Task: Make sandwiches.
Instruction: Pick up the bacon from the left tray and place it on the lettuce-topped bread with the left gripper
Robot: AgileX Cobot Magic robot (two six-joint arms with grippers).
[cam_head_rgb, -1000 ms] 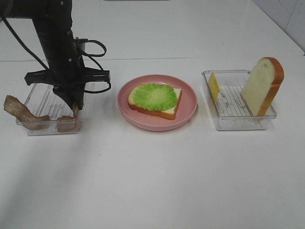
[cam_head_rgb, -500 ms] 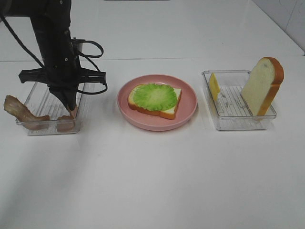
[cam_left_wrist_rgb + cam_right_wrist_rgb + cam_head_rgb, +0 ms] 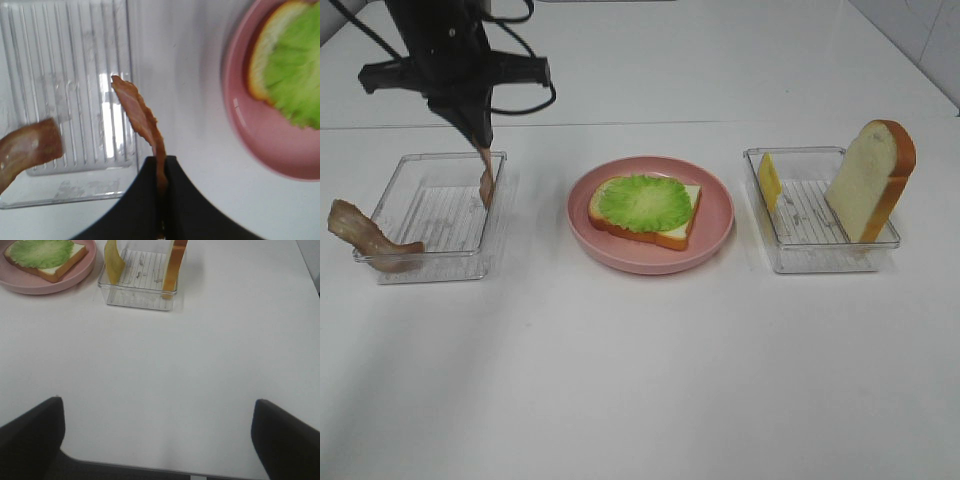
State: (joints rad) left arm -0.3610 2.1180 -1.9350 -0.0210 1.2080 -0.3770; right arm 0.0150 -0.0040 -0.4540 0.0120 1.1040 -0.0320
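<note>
Bacon strip [image 3: 487, 185] hangs at upper left, over clear tray [image 3: 395, 195] edge, one end pinched between left gripper [image 3: 480, 146] fingers; so thin a hold may slip, dropping it short of lettuce-topped bread [image 3: 645, 205] on pink plate [image 3: 650, 263]; right gripper [image 3: 157, 430] spread, empty.

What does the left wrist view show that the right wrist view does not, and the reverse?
Left wrist only: the left gripper shut on a hanging bacon strip, and a second bacon strip resting partly in the ribbed tray.
Right wrist only: the open right gripper, and another clear tray holding a cheese slice and an upright bread slice.
Both: the pink plate with lettuce on bread.
</note>
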